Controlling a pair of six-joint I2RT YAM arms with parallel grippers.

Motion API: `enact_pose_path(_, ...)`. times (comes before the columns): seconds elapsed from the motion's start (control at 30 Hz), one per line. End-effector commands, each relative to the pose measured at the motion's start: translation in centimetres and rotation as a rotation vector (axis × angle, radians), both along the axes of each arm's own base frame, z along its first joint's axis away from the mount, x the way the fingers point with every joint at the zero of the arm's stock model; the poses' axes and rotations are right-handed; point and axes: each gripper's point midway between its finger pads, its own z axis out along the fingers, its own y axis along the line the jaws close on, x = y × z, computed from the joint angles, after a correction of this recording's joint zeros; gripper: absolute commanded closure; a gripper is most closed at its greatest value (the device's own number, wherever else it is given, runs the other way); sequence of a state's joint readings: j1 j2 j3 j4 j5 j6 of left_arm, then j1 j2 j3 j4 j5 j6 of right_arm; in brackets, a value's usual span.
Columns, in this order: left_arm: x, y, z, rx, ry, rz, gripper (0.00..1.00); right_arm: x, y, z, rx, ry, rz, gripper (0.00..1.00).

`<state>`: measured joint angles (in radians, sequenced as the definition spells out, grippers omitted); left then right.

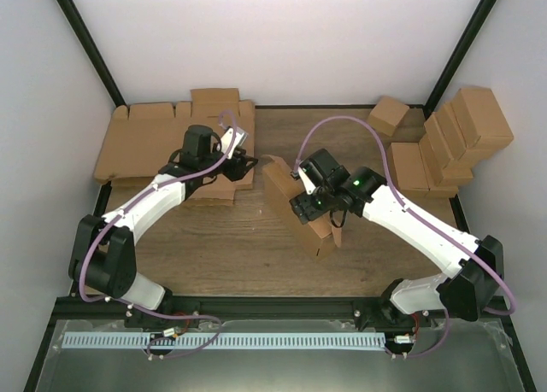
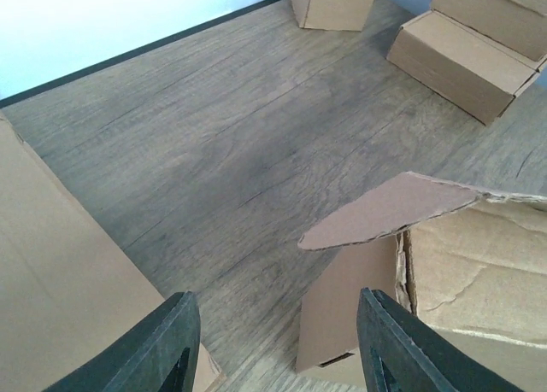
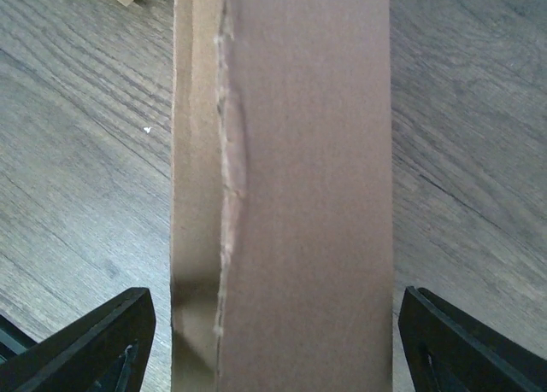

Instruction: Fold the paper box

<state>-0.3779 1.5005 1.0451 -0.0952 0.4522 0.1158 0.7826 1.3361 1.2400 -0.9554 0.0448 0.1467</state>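
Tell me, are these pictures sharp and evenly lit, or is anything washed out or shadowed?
Top view: soft, even light, everything sharp, only faint shadows on the table. Left wrist: wall washed out to white, wood grain crisp, fingers dark with little detail. Right wrist: box sharp, a soft shadow low on its left side.
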Motion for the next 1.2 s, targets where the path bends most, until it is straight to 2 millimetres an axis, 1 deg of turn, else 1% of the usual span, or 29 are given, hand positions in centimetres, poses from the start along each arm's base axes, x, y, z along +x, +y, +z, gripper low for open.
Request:
enact_pose_path(0.0, 0.2, -0.9, 1.9, -0.033, -0.079, -0.051, 0.47, 1.1, 0.9, 2.2, 0.038, -0.06, -0.005, 0.2)
enact_pose_path(0.13, 0.6, -1.7, 2.1, -0.043, -0.09, -0.09, 0.47, 1.4, 1.1, 2.7, 0.054, -0.075, -0.015, 0.23)
enact_pose_path(0.27, 0.4, -2.9, 2.5, -0.055, -0.103, -0.156, 0.47, 1.5, 1.1, 2.0, 0.034, -0.06, -0.016, 0.22)
enact_pose_path(0.37, 0.5, -3.6, 2.3, -0.048, -0.107, -0.181, 0.46, 1.5, 1.1, 1.8, 0.028, -0.056, -0.017, 0.22)
enact_pose_path(0.43, 0.7, -3.9, 1.7, -0.04, -0.094, -0.189, 0.47, 1.5, 1.2, 1.7, 0.028, -0.053, -0.014, 0.22)
enact_pose_path(0.6, 0.8, -4.9, 1.2, -0.023, -0.086, -0.219, 0.49, 1.5, 1.3, 1.4, 0.026, -0.046, -0.009, 0.22)
enact_pose_path(0.63, 0.8, -5.1, 1.3, -0.019, -0.088, -0.229, 0.51, 1.5, 1.3, 1.3, 0.023, -0.044, -0.009, 0.22)
enact_pose_path(0.8, 0.4, -5.9, 1.5, 0.0, -0.08, -0.262, 0.71, 1.5, 1.3, 1.0, 0.017, -0.039, -0.006, 0.23)
enact_pose_path(0.97, -0.2, -6.2, 1.8, 0.046, -0.063, -0.244, 0.86, 1.5, 1.0, 1.0, 0.003, -0.045, -0.01, 0.23)
enact_pose_path(1.07, -0.5, -6.2, 1.9, 0.079, -0.031, -0.218, 0.93, 1.5, 0.7, 0.8, -0.009, -0.044, -0.016, 0.21)
enact_pose_path(1.17, -0.9, -6.2, 2.0, 0.101, 0.012, -0.208, 0.96, 1.5, 0.4, 0.5, -0.023, -0.045, -0.024, 0.19)
